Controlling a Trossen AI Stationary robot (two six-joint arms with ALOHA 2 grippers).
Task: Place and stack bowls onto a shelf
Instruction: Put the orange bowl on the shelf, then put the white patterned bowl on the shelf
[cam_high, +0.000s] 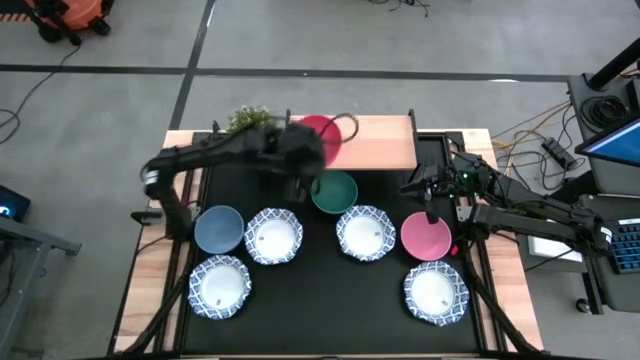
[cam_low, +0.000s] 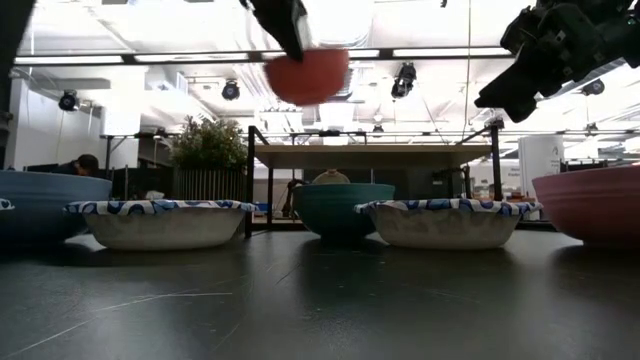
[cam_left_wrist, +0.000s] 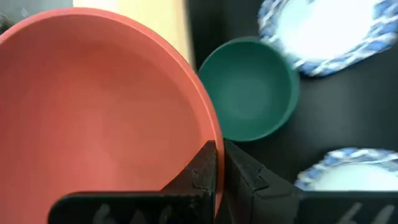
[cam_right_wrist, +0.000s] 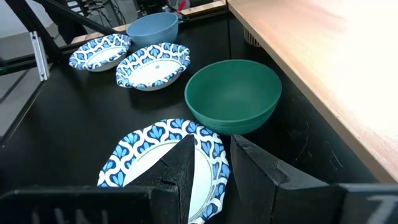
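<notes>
My left gripper (cam_high: 308, 152) is shut on a red bowl (cam_high: 322, 134) and holds it over the left part of the light-wood shelf (cam_high: 380, 140). In the low view the red bowl (cam_low: 307, 76) hangs above the shelf top (cam_low: 370, 155). A green bowl (cam_high: 334, 192) sits on the black mat just in front of the shelf. On the mat stand a grey-blue bowl (cam_high: 218, 228), a pink bowl (cam_high: 426, 236) and several white bowls with blue patterned rims, one of them (cam_high: 365, 233) near the middle. My right gripper (cam_right_wrist: 211, 168) is open in the air above that patterned bowl (cam_right_wrist: 143, 155) and touches nothing. My left gripper pinches the red bowl by its rim (cam_left_wrist: 214, 140), one finger (cam_left_wrist: 202, 171) inside the bowl and the other (cam_left_wrist: 249, 177) outside. The fingers come down from above at a slant. The bowl is lifted clear and hangs slightly tilted below them.
A potted green plant (cam_high: 250, 120) stands at the shelf's left end, close to my left arm. The shelf stands on thin black legs (cam_low: 250, 185) at the table's far side. Bowls stand along the mat's far half and sides; a strip at the near edge is bare.
</notes>
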